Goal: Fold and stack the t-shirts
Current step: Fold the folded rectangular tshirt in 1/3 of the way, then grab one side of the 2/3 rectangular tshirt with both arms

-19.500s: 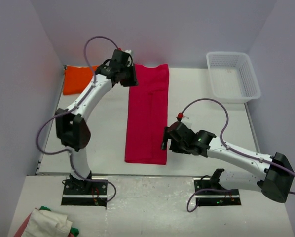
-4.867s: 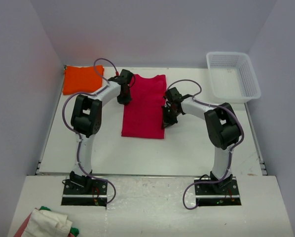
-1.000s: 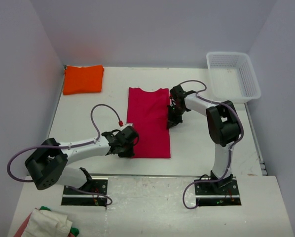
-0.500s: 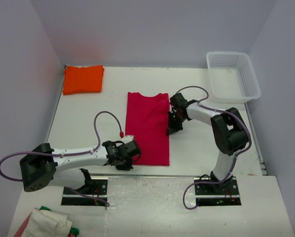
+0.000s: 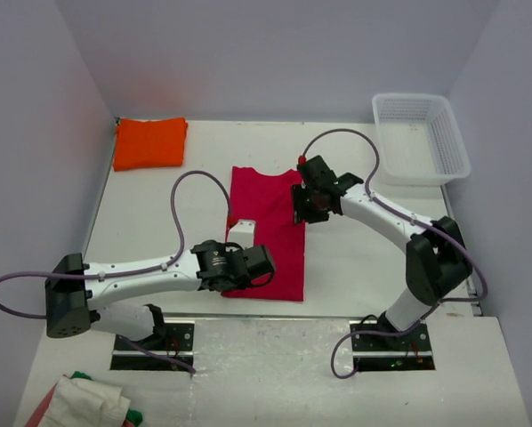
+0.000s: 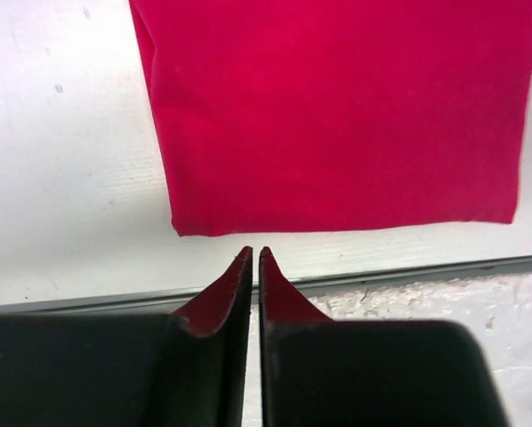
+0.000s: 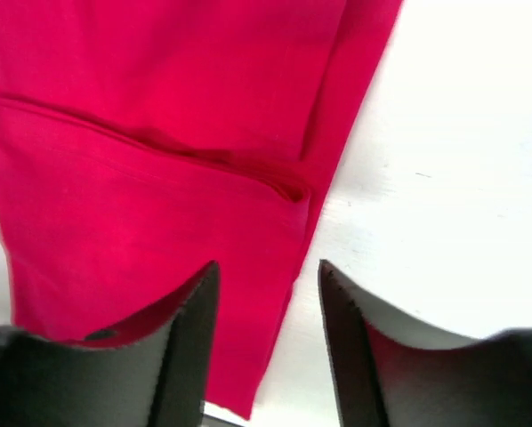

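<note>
Lying lengthwise at the middle of the white tabletop (image 5: 373, 258), the crimson t-shirt (image 5: 270, 227) is being shown folded into a long narrow strip. Its near hem is close to the tabletop's front edge and its collar end is pointing toward the far wall. The left end effector (image 5: 266, 264) is being held over the near left part of that strip. In the left wrist view its fingers are being kept pressed together with nothing between them, their tips just short of the shirt's near hem. The right end effector (image 5: 302, 205) is being held over the strip's right edge toward the far end. In the right wrist view its fingers are being held apart and empty above a folded-over layer and a small crease in the red cloth. The orange t-shirt (image 5: 150, 142) is lying folded at the far left corner, well apart from the crimson one. A white mesh basket (image 5: 423, 174) is standing at the far right corner, and a bundle of pale cloth (image 5: 84, 402) is lying on the ledge in front of the left arm's base.
</note>
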`<state>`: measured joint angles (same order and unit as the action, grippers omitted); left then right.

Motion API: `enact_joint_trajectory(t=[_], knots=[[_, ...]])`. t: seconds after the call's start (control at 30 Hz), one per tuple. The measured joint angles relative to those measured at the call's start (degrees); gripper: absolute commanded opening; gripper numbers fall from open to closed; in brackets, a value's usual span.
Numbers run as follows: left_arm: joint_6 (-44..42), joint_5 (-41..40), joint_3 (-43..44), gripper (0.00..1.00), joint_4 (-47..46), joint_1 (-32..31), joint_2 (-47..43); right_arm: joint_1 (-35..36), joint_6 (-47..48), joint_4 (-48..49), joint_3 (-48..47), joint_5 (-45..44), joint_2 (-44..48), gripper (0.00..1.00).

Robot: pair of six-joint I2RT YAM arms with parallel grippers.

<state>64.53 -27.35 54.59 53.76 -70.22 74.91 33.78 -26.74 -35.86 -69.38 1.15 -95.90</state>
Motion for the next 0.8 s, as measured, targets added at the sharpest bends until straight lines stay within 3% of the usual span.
enact_joint_trajectory(t=[0.03, 0.07, 0.13, 0.23, 0.4, 0.5, 0.63, 0.8], knots=[[-0.07, -1.09, 1.73, 0.20, 1.01, -0.13, 0.50, 0.13, 0.09, -0.87, -1.14, -1.75, 1.44, 0.75], [-0.28, -1.95, 2.78, 0.29, 1.70, -0.26, 0.76, 0.28, -0.55, -1.68, -1.88, -3.28, 2.97, 0.89], [-0.70, -3.34, 3.89, 0.44, 2.99, -0.31, 0.92, 0.63, -1.25, -3.32, -1.88, -5.53, 7.06, 0.94], [-3.13, -2.45, 2.99, 0.43, 2.75, 2.91, 0.24, 1.14, -3.61, -3.21, 4.87, -5.99, 17.59, 0.94], [-11.37, 6.97, -9.49, 0.43, -5.18, 19.47, -10.91, 2.40, -10.34, -0.17, 27.17, 1.57, 41.03, 0.92], [-15.10, 12.66, -11.67, 0.43, -8.26, 22.43, -14.71, 4.35, -14.56, 1.03, 36.06, 6.19, 50.07, 0.89], [-19.08, 21.57, -13.35, 0.42, -15.69, 25.97, -13.44, 7.78, -21.00, 4.39, 42.32, 9.60, 55.30, 0.83], [-22.34, 29.88, -17.51, 0.42, -20.48, 31.19, -11.28, 14.82, -28.63, 8.59, 47.50, 9.31, 53.94, 0.81]])
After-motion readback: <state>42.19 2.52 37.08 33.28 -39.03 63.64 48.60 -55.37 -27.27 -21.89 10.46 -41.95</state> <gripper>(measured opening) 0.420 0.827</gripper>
